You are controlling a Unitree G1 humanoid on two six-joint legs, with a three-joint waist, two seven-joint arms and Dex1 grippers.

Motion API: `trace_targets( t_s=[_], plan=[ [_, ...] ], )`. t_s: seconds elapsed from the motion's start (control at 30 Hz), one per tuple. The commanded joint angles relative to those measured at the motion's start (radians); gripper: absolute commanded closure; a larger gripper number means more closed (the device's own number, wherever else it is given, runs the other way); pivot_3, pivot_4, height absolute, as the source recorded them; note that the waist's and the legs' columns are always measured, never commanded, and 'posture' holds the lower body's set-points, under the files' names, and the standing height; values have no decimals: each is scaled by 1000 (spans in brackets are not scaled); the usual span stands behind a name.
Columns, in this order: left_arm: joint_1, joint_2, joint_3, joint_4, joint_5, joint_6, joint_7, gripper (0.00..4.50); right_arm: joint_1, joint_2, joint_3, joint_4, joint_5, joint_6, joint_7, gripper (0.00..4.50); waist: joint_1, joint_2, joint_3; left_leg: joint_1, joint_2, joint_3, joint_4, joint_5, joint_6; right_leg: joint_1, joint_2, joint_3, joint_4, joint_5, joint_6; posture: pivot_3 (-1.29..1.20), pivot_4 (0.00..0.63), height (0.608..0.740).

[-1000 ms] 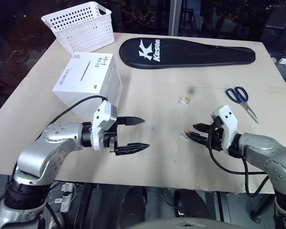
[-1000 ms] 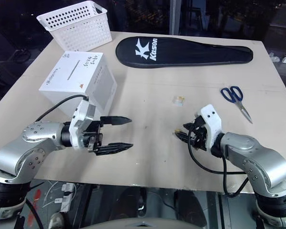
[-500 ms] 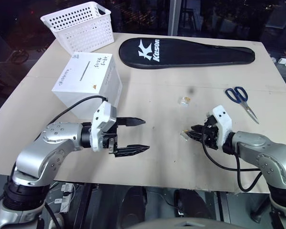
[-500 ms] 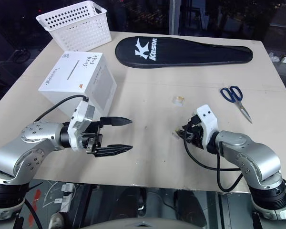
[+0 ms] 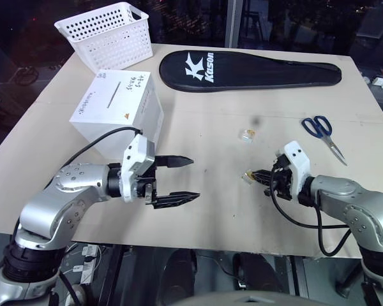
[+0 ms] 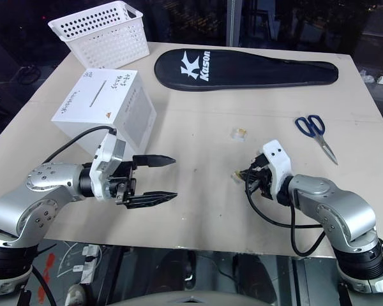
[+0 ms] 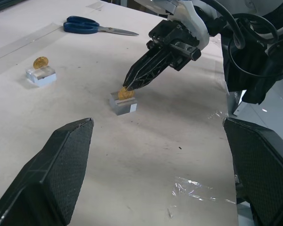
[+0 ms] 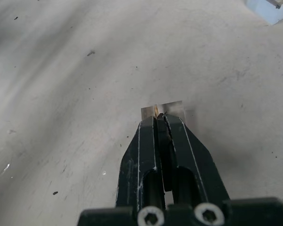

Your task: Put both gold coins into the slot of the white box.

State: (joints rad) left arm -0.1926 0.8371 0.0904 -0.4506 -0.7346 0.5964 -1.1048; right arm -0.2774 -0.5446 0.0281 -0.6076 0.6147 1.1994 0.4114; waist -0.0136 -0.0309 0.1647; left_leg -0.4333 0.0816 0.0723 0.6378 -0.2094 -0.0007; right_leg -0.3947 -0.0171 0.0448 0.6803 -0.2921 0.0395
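Two gold coins sit on a pale, scuffed table (image 5: 204,102), each upright in a clear case. Near coin (image 7: 126,92): right gripper (image 7: 130,85) jaws pinched together on its edge, case resting on the table. Second coin (image 7: 40,62) lies beyond those jaws, toward the racket cover. Left gripper (image 5: 186,179) hovers with jaws wide apart, nothing between them; white box (image 5: 118,111), slot (image 5: 118,94) facing up, stands just behind it. Farther back: white basket (image 5: 108,33), black racket cover (image 5: 249,70). Room beyond is dark.

Box (image 5: 118,108) print too small to read; nearer coin (image 8: 156,112) mostly hidden between right claw (image 8: 161,121) tips.
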Motion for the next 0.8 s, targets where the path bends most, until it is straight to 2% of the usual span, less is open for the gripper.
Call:
trace_targets(
  t_s=[0.03, 0.3, 0.43, 0.47, 0.6, 0.63, 0.67, 0.7, 0.73, 0.77, 0.8],
  plan=[
    [-26, -21, 35, -9, -69, 43, 34, 0, -5, 7, -76, -34, 60, 0, 24, 4455, 0, 0, 0, 0, 0, 0, 0, 0, 0, 0, 0, 0, 0, 0, 0, 0, 150, 740],
    [-147, -70, 38, 21, -278, 259, 136, 0, -34, 44, -239, -78, 288, 39, 36, 4455, 0, 0, 0, 0, 0, -1, 0, 0, 0, 0, 0, -1, 1, 0, 0, 0, 150, 740],
    [-210, -123, 1, 33, -302, 297, 175, 870, -83, 69, -289, -92, 447, 57, -7, 4500, -2, 0, 0, 0, 0, -1, 0, 0, 0, 0, 0, -1, 1, 0, 0, 0, 150, 740],
    [-223, -139, -14, 36, -299, 300, 180, 1347, -98, 75, -295, -95, 492, 58, -25, 4500, -1, 0, 0, 0, 0, -1, 0, 0, 0, 0, 0, -1, 1, 0, 0, 0, 150, 740],
    [-253, -172, -50, 53, -280, 299, 171, 1347, -137, 66, -289, -91, 617, 49, -95, 4500, -1, 0, 0, 0, 0, -1, 1, 0, 0, 0, 0, 0, 2, 0, 0, 0, 150, 740],
    [-266, -186, -57, 64, -274, 294, 175, 1750, -147, 59, -282, -94, 650, 45, -110, 4500, -1, 0, 0, 0, 0, -1, 1, 0, 0, 0, 0, 0, 1, 0, 0, 0, 150, 740],
    [-275, -197, -61, 73, -271, 291, 178, 1816, -153, 50, -277, -94, 676, 40, -124, 4500, -1, 0, 0, 0, 0, -1, 1, 0, 0, 0, 0, 0, 1, 0, 0, 0, 150, 740],
    [-281, -203, -62, 79, -268, 289, 179, 2091, -159, 41, -273, -94, 703, 34, -139, 4500, -1, 0, 0, 0, 0, -1, 1, 0, 0, 0, 0, 0, 2, 0, 0, 0, 150, 740],
    [-284, -207, -62, 82, -264, 290, 178, 2824, -163, 28, -269, -94, 730, 27, -153, 4500, -1, 0, 0, 0, 0, -1, 2, 0, 0, 0, 0, -1, 2, 0, 0, 0, 150, 740],
    [-285, -208, -60, 83, -261, 290, 176, 3126, -165, 15, -267, -94, 753, 19, -167, 4500, -1, 0, 0, 0, 0, -1, 2, 0, 0, 0, 0, 0, 2, 0, 0, 0, 150, 740],
    [-287, -208, -58, 84, -261, 292, 174, 3126, -167, 1, -264, -93, 775, 10, -180, 4500, -1, 0, 0, 0, 0, -1, 2, 0, 0, 0, 0, 0, 2, 0, 0, 0, 150, 740]
  ],
)
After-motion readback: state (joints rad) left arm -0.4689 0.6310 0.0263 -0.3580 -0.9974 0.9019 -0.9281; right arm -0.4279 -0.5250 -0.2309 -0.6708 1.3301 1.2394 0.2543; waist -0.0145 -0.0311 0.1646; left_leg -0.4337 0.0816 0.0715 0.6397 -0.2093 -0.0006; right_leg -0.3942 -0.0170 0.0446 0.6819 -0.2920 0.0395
